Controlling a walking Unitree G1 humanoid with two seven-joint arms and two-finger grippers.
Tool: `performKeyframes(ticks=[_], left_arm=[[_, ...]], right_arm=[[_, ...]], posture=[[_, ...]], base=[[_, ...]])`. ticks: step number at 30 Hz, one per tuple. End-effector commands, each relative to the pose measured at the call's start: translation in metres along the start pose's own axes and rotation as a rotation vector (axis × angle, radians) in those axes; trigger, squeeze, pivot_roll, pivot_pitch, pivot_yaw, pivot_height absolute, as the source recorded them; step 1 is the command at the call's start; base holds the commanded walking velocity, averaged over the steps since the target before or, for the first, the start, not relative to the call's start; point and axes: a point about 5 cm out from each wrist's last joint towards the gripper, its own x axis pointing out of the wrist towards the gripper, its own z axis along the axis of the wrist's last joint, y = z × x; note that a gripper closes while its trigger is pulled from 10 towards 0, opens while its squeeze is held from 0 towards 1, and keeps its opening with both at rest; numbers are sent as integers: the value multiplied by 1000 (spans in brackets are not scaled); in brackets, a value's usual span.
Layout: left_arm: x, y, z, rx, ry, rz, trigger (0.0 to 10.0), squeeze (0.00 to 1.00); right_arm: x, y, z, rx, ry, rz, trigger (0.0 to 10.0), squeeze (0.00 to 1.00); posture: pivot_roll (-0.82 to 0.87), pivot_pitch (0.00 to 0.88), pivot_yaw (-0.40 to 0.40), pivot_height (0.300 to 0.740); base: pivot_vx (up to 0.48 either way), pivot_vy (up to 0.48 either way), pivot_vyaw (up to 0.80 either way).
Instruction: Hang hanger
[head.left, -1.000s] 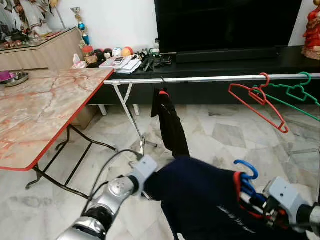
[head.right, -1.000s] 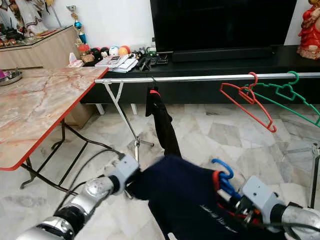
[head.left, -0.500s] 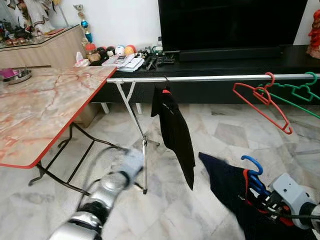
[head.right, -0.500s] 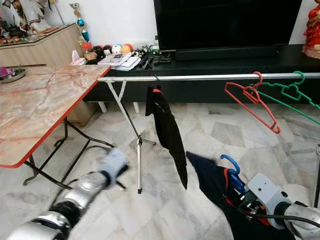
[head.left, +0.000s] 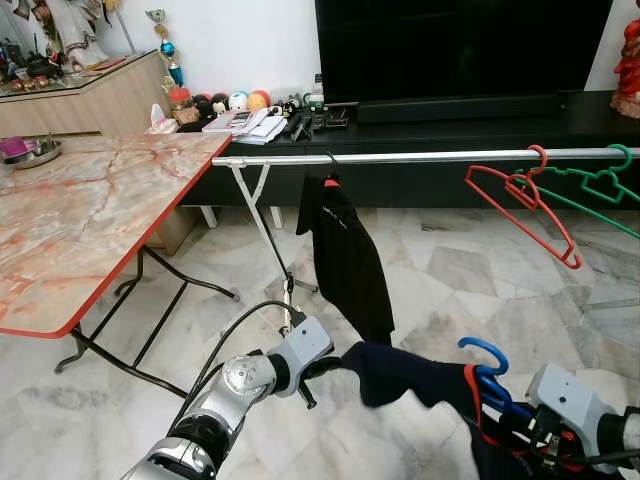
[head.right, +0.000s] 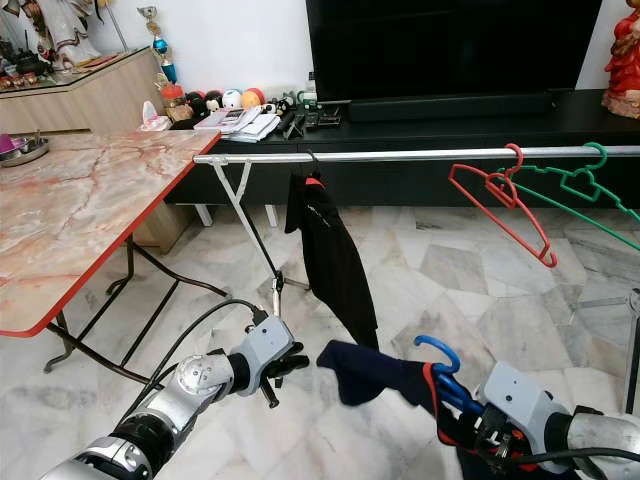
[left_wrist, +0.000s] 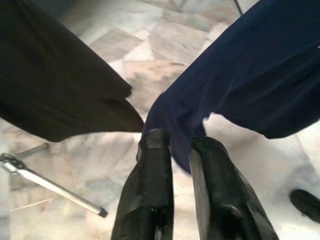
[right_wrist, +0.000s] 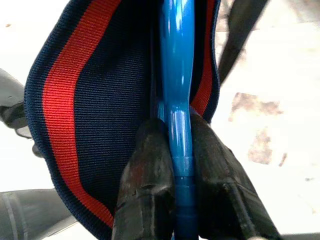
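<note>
- Blue hanger (head.left: 487, 362): low and near right, hook up and well below the rail; carries the navy garment (head.left: 420, 378), whose red-trimmed collar wraps the neck of the hanger.
- Right hand (right_wrist: 172, 150): fingers pressed together on the blue hanger's stem just under the hook, with collar cloth beside them.
- Left hand (left_wrist: 175, 155): near centre, empty, its fingers just short of the edge of the navy garment.
- Steel rail (head.left: 400, 157): runs left to right across the middle distance on a folding stand. It holds a black garment (head.left: 345, 255) on its own hanger left of centre, and a red hanger (head.left: 520, 205) and a green hanger (head.left: 585, 190) at far right. Bare rail lies between the black garment and the red hanger.
- Desk (head.left: 80, 230): marble-patterned top with red edge, at left, apart from the work.
- Risk, slippage: the grip is on a thin, smooth stem, so the hanger may twist in the fingers during the lift and turn the hook away from the rail.
- Risk, garment: if the left hand catches and pulls the garment while the right rises, the collar may be dragged off one shoulder of the hanger.
- Risk, snagging: a lift drifting left meets the black garment; one drifting right tangles with the red hanger.
- Risk, stand: a hard knock from below could shift the light rail.
</note>
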Motion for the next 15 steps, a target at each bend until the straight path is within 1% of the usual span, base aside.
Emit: performKeyframes(ticks=[1, 2, 5, 10, 13, 14, 15], left_arm=[[-4, 0, -4, 10, 4, -14, 10000, 1000], [-6, 0, -6, 18, 15, -28, 10000, 1000], [-8, 0, -10, 30, 40, -24, 10000, 1000], [-9, -2, -14, 14, 55, -47, 10000, 1000], [-9, -5, -18, 25, 73, -62, 10000, 1000], [-10, -5, -20, 41, 97, -49, 10000, 1000], [-10, -5, -21, 41, 102, -44, 10000, 1000]], right_arm=[[-2, 0, 14, -61, -45, 15, 10000, 0], [-4, 1, 16, -70, -49, 27, 10000, 0], [-7, 1, 19, -78, -58, 31, 10000, 0], [-11, 3, 23, -86, -71, 39, 10000, 0], [-12, 6, 26, -91, -85, 41, 10000, 0], [-12, 9, 28, -90, -105, 55, 10000, 0], [-13, 11, 29, -90, -112, 60, 10000, 0]], posture=[[-63, 0, 114, 740], [-65, 0, 115, 740], [-67, 0, 116, 740], [-72, 0, 120, 740], [-75, 0, 123, 740], [-76, 0, 125, 740], [-76, 0, 126, 740]], base=[[0, 0, 0], [0, 0, 0], [0, 0, 0], [0, 0, 0], [0, 0, 0], [0, 0, 0], [0, 0, 0]])
